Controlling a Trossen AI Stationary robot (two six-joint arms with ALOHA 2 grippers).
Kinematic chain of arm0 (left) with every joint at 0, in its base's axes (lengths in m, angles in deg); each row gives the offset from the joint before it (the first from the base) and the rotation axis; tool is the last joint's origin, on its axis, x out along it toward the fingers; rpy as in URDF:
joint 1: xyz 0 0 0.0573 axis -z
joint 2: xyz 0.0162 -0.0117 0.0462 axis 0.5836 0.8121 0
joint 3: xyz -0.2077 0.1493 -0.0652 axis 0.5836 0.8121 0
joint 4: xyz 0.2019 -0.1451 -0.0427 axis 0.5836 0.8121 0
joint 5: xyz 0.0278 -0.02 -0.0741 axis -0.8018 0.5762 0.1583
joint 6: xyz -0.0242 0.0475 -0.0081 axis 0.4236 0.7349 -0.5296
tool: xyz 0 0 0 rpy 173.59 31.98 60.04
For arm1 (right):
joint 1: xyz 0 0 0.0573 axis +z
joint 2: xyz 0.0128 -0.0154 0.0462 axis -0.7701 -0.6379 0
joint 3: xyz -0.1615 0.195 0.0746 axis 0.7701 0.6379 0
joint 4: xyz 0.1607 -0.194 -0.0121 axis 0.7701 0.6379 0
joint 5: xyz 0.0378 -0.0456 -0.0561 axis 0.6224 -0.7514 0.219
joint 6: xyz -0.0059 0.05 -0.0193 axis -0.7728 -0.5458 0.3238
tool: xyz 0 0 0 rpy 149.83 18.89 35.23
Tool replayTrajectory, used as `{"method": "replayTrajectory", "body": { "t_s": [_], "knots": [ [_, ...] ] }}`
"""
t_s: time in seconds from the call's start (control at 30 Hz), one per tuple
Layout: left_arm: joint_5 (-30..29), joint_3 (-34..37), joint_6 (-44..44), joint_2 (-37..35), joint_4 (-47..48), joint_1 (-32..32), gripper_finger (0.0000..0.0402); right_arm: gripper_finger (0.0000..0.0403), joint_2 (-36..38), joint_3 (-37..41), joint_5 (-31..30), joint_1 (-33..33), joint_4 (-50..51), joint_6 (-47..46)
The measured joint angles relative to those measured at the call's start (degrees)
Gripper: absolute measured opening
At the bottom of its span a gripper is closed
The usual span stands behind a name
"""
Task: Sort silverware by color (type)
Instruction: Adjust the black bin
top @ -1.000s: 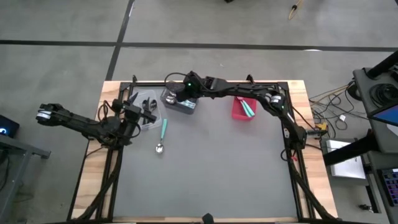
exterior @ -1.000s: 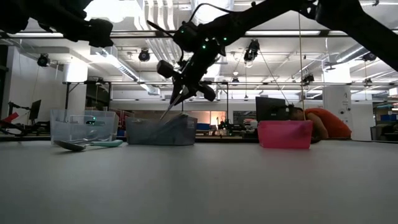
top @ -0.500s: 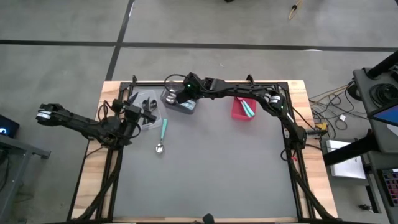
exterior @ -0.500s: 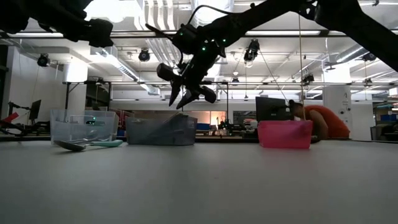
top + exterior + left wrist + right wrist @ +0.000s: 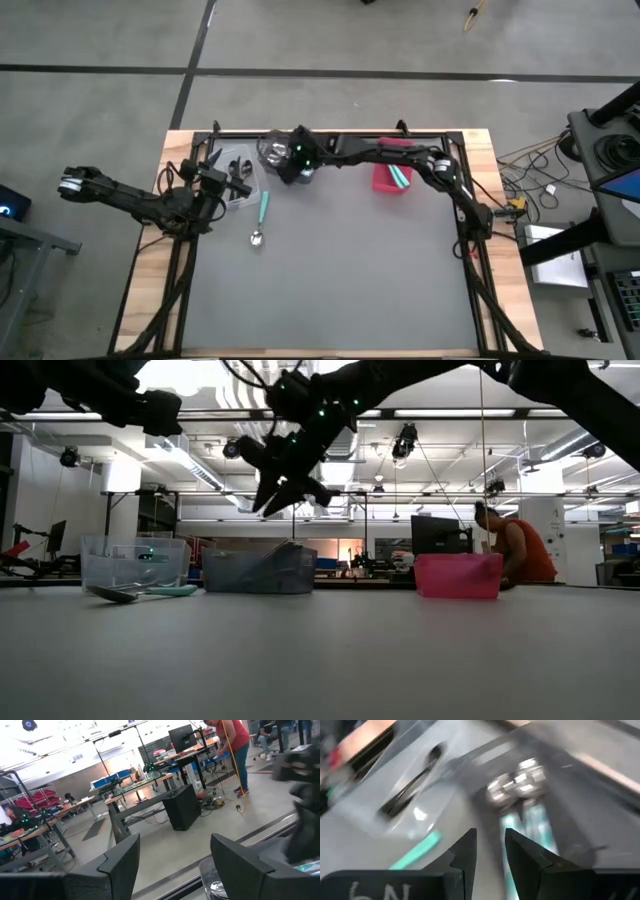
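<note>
One teal-handled spoon (image 5: 261, 214) lies flat on the grey mat near the clear bin (image 5: 135, 563), which holds black spoons (image 5: 415, 785). More teal-handled spoons (image 5: 399, 175) lie in the red bin (image 5: 458, 575). Shiny spoon bowls (image 5: 520, 782) show in the grey bin (image 5: 260, 572), where a thin handle (image 5: 281, 554) leans against the wall. My right gripper (image 5: 272, 500) hangs above the grey bin, open, with nothing between its fingers (image 5: 465, 850). My left gripper (image 5: 232, 176) waits level beside the clear bin, open and empty (image 5: 172, 840).
The three bins stand in a row along the table's far edge, clear at the left, grey in the middle, red (image 5: 388, 178) at the right. The grey mat (image 5: 340, 270) spreads out toward the near edge. A person (image 5: 512, 550) stands in the room behind.
My right gripper held a thin spoon, tip down, into the grey bin, then opened and let it go; the spoon now leans inside the bin. The gripper has since risen a little, rolled, and moved toward the table's near edge.
</note>
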Motion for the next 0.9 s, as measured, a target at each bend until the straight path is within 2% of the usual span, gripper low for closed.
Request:
{"method": "replayTrajectory", "body": {
  "t_s": [0.17, 0.4, 0.6, 0.77, 0.9],
  "knots": [
    [0.0, 0.0, 0.0, 0.0, 0.0, 0.0, 0.0223, 0.0066, 0.0, 0.5, 7.2, 3.5, 3.5, 2.5],
    [0.0, 0.0, 0.0, 0.1, 0.0, 0.0, 0.0223, 0.0013, -1.3, 3.9, 2.9, 4.4, 6.7, 1.6],
    [0.0, 0.0, 0.0, 0.2, 0.0, 0.0, 0.0223, 0.0009, -1.9, 5.9, -2.7, 3.0, 6.3, 0.7],
    [0.0, 0.0, 0.0, 0.3, 0.0, 0.0, 0.0223, 0.0009, -2.0, 6.5, -10.6, 1.3, 7.6, -1.5],
    [0.1, 0.0, 0.0, 0.3, 0.0, 0.0, 0.0223, 0.0009, -2.0, 6.2, -11.4, -0.3, 7.7, -1.5]
  ]
}}
